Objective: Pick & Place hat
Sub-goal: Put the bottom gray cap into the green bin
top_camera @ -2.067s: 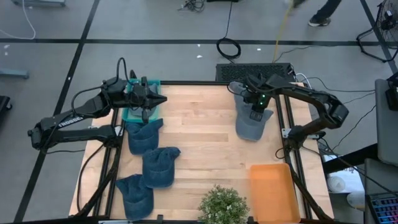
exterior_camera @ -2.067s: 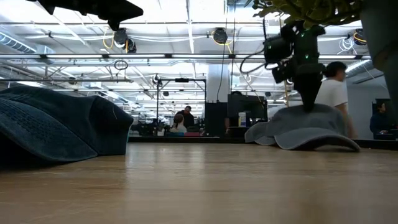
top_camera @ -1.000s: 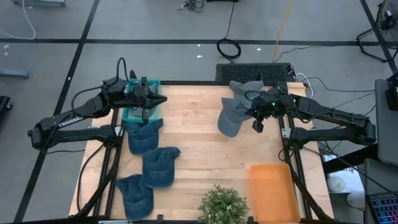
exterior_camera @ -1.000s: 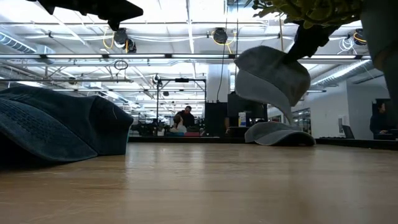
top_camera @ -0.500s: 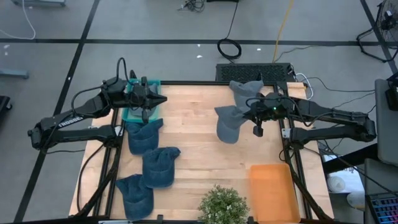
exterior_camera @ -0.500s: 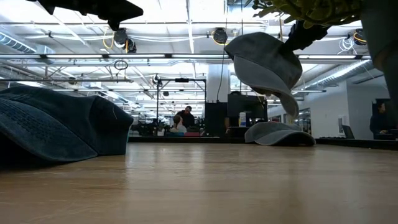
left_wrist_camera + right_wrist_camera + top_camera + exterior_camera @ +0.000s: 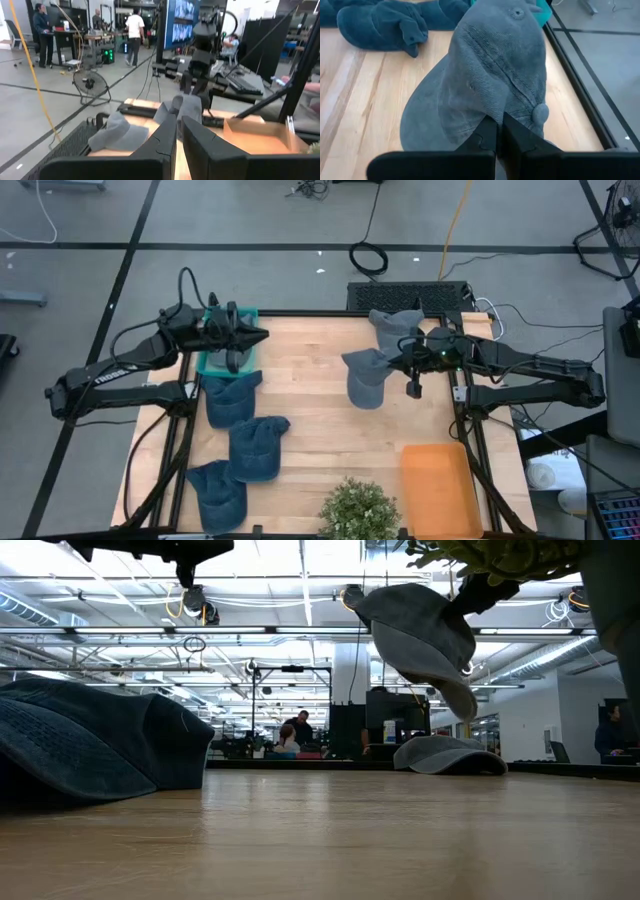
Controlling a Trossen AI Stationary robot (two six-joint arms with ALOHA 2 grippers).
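Now, largest thing first:
Table [image 7: 320,390]: wooden top carrying everything; its far left corner is where the load seems bound, judging by the container there.
Orange bin [image 7: 438,485]: sits at the near right corner, likely not the drop spot (a guess from the grey hat already in the teal bin). A release short of the teal bin's rim would leave the hat draped over the wall or on the wood beside it.
Blue hats [image 7: 235,435]: three lie along the left edge, well apart from the carried one, so no snag risk there.
Grey hat [image 7: 366,376]: the task's thing, hanging in the air over the far right part of the table, clear of the surface in the low view. It dangles from a small fold of cloth, so a quick swing could pull it free.
Second grey hat [image 7: 395,325]: rests at the far edge just beside the carried one; a low pass could drag it along.
Right gripper [image 7: 496,131]: pressed together, pinching the grey hat near its crown button. A thin bite on soft fabric is the main weak point.
Left gripper [image 7: 179,131]: nearly closed on nothing, waiting over the teal bin [image 7: 215,363] at the far left corner.
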